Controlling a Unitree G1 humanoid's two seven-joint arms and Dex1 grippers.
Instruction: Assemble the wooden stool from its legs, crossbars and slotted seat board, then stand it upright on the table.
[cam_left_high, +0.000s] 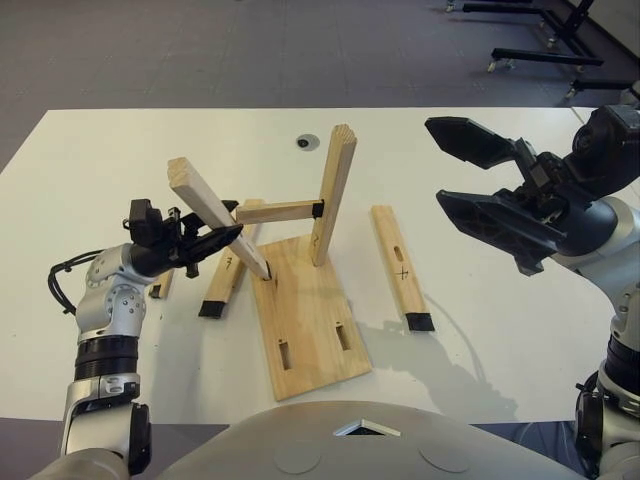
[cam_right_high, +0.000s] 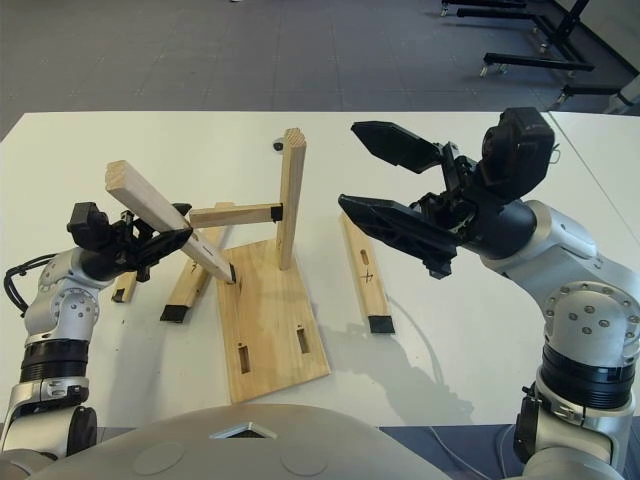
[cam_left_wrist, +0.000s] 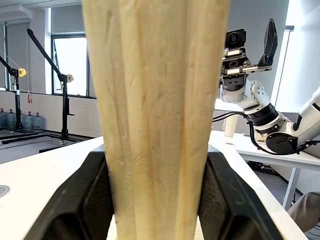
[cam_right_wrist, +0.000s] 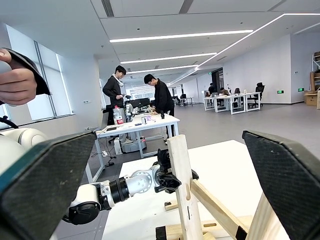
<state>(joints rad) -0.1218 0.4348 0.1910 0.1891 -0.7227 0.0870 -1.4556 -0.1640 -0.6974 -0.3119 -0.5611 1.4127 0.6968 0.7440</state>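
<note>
The slotted seat board (cam_left_high: 312, 325) lies flat on the white table (cam_left_high: 90, 170). One wooden leg (cam_left_high: 333, 195) stands upright at the board's far end, and a short crossbar (cam_left_high: 278, 211) juts from it toward the left. My left gripper (cam_left_high: 215, 243) is shut on a second leg (cam_left_high: 215, 218), which leans steeply with its black-tipped lower end at the board's far left corner. In the left wrist view this leg (cam_left_wrist: 155, 120) sits between the black pads (cam_left_wrist: 82, 200). My right gripper (cam_left_high: 436, 161) hovers open above the table, to the right of the upright leg and clear of it.
A loose leg (cam_left_high: 400, 265) with a black tip lies on the table right of the board. Another leg (cam_left_high: 228, 280) lies left of it, under the leaning one, and a small wooden piece (cam_left_high: 160, 286) rests near my left wrist. A round grommet (cam_left_high: 307, 142) sits at the table's far side.
</note>
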